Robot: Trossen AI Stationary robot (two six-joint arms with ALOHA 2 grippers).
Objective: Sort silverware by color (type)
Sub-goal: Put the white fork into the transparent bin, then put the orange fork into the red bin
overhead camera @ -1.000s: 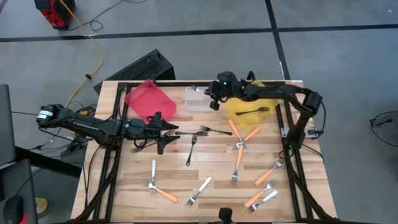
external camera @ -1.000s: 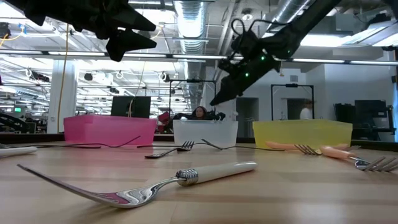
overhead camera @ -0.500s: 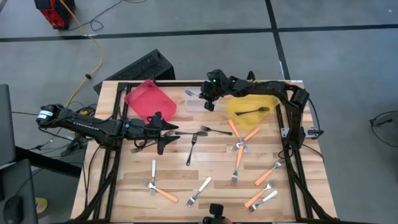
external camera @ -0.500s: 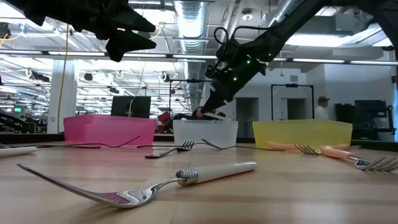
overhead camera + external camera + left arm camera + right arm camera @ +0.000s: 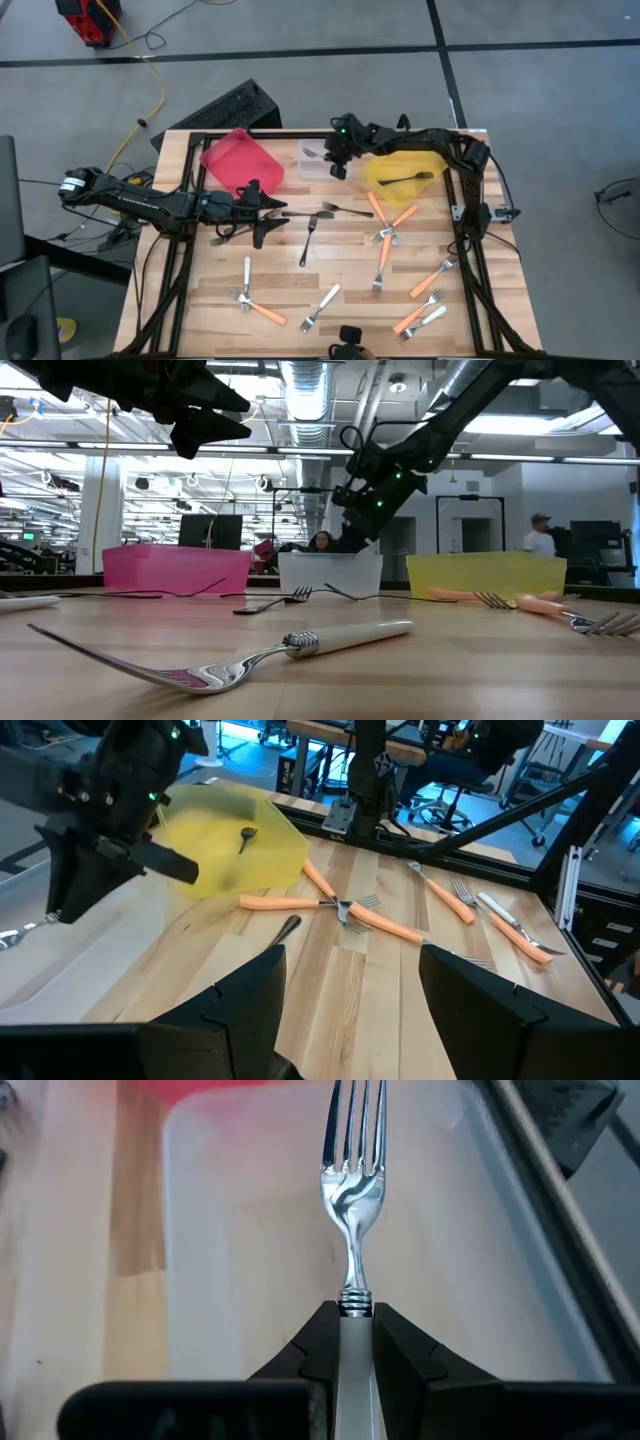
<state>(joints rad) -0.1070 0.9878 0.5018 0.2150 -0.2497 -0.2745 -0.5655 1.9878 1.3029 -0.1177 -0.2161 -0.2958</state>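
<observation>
While its shiny silver tines point out over the clear bin (image 5: 240,1270), a white-handled fork (image 5: 353,1200) sits pinched by the handle between the right gripper's (image 5: 349,1342) nearly closed dark fingers. No writing is readable. Over the wooden table (image 5: 340,275), the left gripper (image 5: 348,1010) hangs partly open, holding nothing

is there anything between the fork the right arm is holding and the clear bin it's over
Nothing visible. The right end effector is shut on the white-handled fork, tines pointing out over the clear bin. The part of the bin's floor in view beneath the fork looks bare. The left end effector waits open over the table.
</observation>
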